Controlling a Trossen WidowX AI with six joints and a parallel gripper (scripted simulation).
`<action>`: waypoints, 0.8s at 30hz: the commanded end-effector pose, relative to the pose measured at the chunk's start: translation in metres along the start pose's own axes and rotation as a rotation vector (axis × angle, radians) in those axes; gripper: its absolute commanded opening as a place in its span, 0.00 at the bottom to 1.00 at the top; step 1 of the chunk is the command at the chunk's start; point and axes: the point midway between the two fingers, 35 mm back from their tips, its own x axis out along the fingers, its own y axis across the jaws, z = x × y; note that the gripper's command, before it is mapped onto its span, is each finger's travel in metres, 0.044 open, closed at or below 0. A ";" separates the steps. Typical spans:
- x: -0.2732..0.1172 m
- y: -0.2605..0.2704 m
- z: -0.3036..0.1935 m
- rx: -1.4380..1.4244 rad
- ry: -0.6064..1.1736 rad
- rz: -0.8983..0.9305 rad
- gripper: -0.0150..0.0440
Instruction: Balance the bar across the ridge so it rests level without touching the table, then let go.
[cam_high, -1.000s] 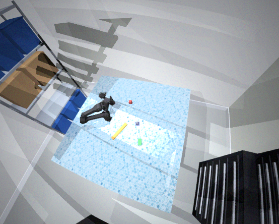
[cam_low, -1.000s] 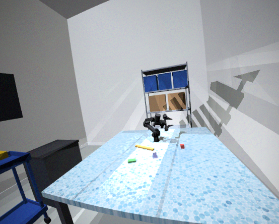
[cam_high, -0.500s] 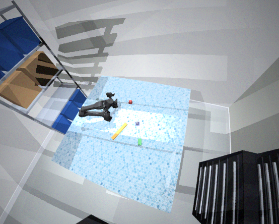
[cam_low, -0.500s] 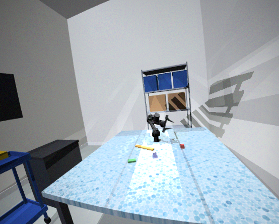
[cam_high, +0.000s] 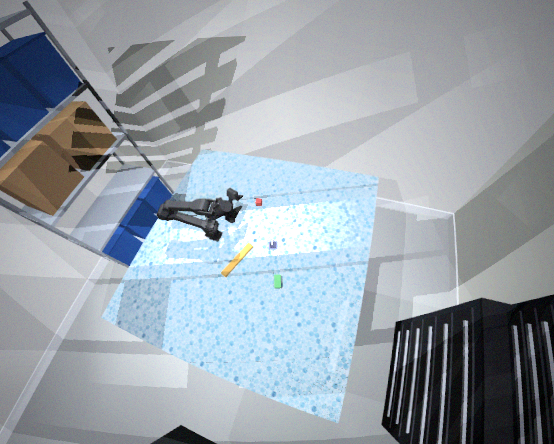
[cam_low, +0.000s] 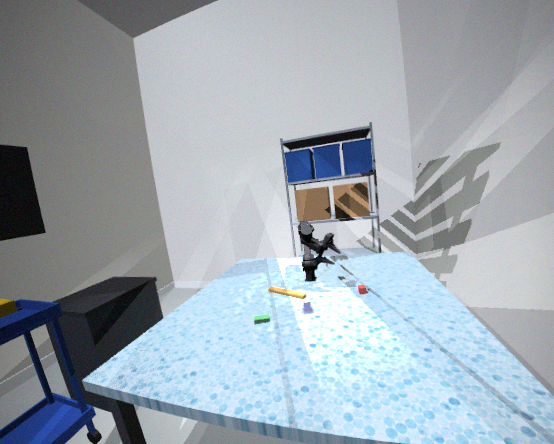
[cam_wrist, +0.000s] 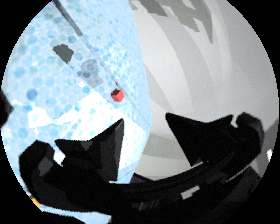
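The yellow-orange bar (cam_high: 237, 260) (cam_low: 287, 293) lies flat on the table (cam_high: 260, 340) (cam_low: 225, 365); a sliver of it shows at the lower left of the wrist view. The small purple ridge (cam_high: 273, 245) (cam_low: 307, 308) stands apart from the bar, between the bar and the table's far end from the arm. My gripper (cam_high: 242, 202) (cam_low: 336, 257) (cam_wrist: 145, 118) is open and empty, raised above the table, well away from the bar and ridge. The ridge is not visible in the wrist view.
A red cube (cam_high: 258, 202) (cam_low: 362, 289) (cam_wrist: 117, 95) lies on the table ahead of the gripper. A green block (cam_high: 277, 281) (cam_low: 262, 319) lies beyond the ridge from the cube. A shelf rack with blue bins and brown boxes stands behind the arm.
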 end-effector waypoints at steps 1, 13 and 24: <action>-0.003 0.008 -0.019 0.099 0.071 0.065 0.79; -0.025 0.042 -0.071 0.406 0.281 0.251 0.79; -0.056 0.080 -0.106 0.692 0.461 0.411 0.79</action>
